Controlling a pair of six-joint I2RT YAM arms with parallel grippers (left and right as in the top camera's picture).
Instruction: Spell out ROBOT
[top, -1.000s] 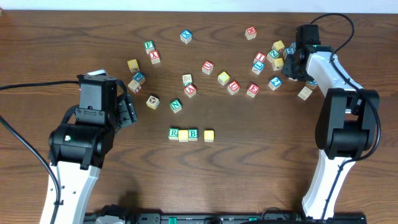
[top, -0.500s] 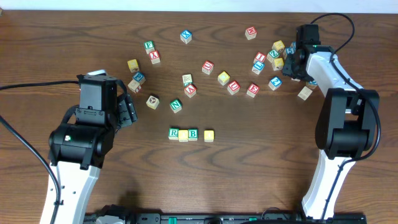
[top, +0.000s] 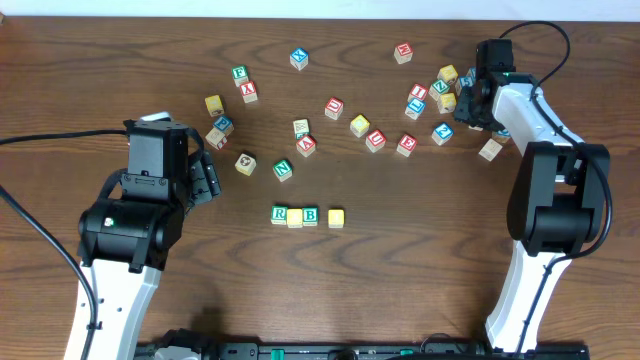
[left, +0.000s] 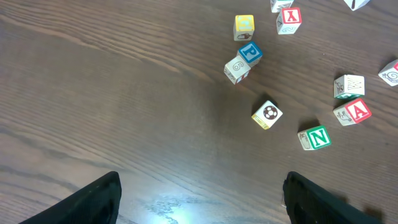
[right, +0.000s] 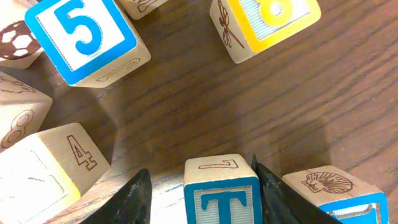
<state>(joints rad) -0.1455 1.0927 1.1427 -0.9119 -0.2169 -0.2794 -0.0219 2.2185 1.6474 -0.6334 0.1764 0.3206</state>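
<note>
Right claw, two o'clock overhead: parted astride T block, the word's last letter. Left claw: spread wide, empty.

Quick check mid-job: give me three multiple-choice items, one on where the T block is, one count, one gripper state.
1. Where is the T block? A) between the right gripper's fingers B) beside the N block C) stacked on another block
2. How many blocks form the front row? A) two B) four C) six
3. The left gripper is: A) open, empty B) shut on a block C) out of view
Answers: 1A, its fingers flank it in the right wrist view; 2B, R, yellow, B, yellow; 3A, fingers spread over bare table.
</note>
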